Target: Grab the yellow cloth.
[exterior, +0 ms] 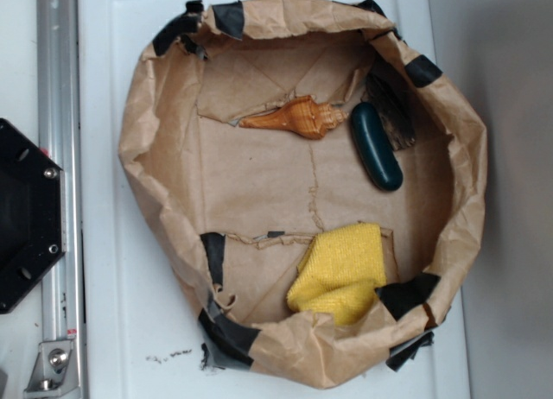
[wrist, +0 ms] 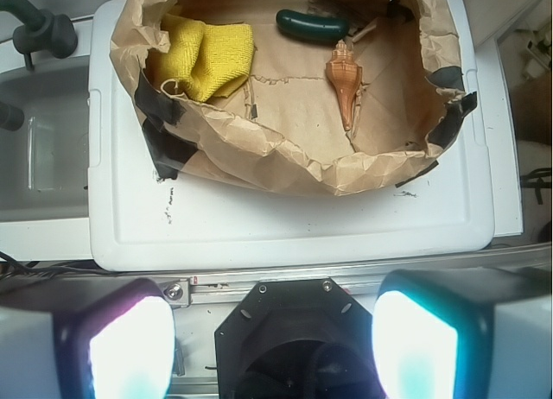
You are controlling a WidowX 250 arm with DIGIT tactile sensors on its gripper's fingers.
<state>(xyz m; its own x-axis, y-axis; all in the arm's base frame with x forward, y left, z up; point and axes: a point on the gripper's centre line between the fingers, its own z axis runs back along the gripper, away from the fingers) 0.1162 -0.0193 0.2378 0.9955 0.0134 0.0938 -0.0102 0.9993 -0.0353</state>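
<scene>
The yellow cloth (exterior: 340,273) lies folded on the floor of a brown paper-lined bowl (exterior: 155,123), at its lower right in the exterior view. In the wrist view the cloth (wrist: 210,59) is at the upper left, far from me. My gripper (wrist: 272,347) is open and empty, its two fingers wide apart, high above the robot's black base (wrist: 294,330) and well short of the bowl. The gripper does not show in the exterior view.
An orange-brown spiral seashell (exterior: 298,117) and a dark green oblong case (exterior: 376,146) lie at the bowl's far side. The bowl's crumpled paper wall (wrist: 285,153), patched with black tape, stands on a white tray (wrist: 285,226). A metal rail (exterior: 59,157) and the black base (exterior: 26,213) are left.
</scene>
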